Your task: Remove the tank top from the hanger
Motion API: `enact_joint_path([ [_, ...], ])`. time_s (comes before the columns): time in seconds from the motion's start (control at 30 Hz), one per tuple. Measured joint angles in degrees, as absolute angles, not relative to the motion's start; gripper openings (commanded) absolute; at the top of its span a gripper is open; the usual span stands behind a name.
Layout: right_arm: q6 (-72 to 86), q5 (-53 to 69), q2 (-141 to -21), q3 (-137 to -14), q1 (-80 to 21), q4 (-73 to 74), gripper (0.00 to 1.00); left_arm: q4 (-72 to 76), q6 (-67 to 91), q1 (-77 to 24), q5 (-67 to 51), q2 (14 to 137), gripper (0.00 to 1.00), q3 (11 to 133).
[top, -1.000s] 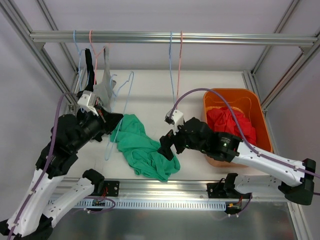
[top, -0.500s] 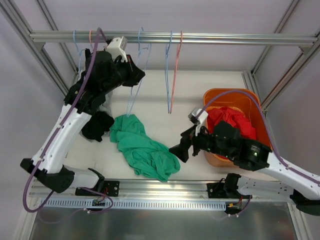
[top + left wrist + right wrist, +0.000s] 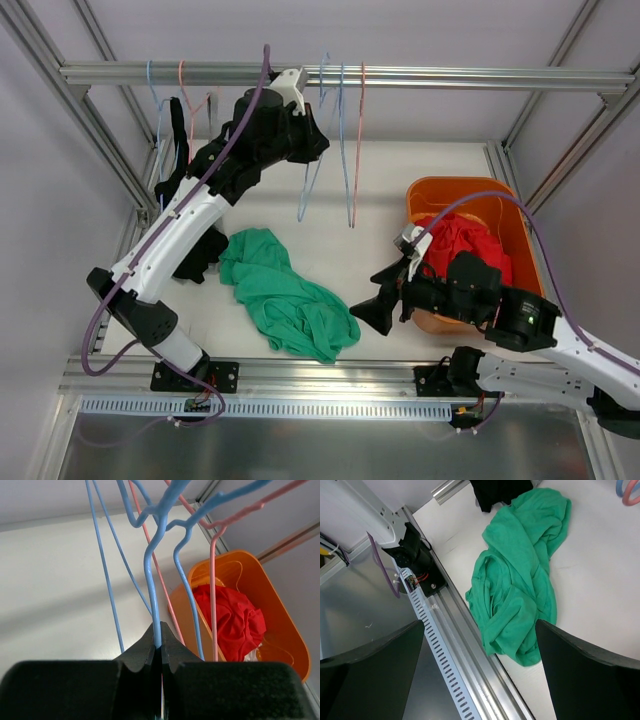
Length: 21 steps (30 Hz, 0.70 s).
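My left gripper is raised near the rail and shut on the wire of a bare light-blue hanger; in the left wrist view the jaws pinch that wire. A black tank top hangs from a hanger at the left; it also shows in the right wrist view. My right gripper is open and empty, high over the table beside a green garment, which also shows in the right wrist view.
Bare blue and pink hangers hang from the rail next to the held one. An orange bin with a red garment stands at the right. The table's front aluminium rail runs below the right gripper.
My left arm has risen a little toward the rail and swung right, carrying the blue hanger. The black tank top now hangs uncovered at the left. My right gripper has drawn back to the right.
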<state>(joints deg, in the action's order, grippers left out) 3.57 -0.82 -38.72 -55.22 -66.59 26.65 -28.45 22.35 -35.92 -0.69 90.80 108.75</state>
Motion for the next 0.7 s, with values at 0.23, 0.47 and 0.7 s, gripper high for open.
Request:
enact_joint_path([
  [0.23,3.8,3.0,-41.0,-54.5,-66.6,26.6,0.99,-25.3,23.4,-36.8,0.5,90.9,0.0,103.4],
  [0.47,3.4,6.8,-46.6,-53.5,-66.8,23.9,0.99,-22.1,23.4,-36.8,1.2,88.3,0.58,98.8],
  [0.7,2.1,3.7,-53.1,-53.2,-70.6,21.2,1.0,-22.9,22.6,-36.8,9.2,78.4,0.99,88.7],
])
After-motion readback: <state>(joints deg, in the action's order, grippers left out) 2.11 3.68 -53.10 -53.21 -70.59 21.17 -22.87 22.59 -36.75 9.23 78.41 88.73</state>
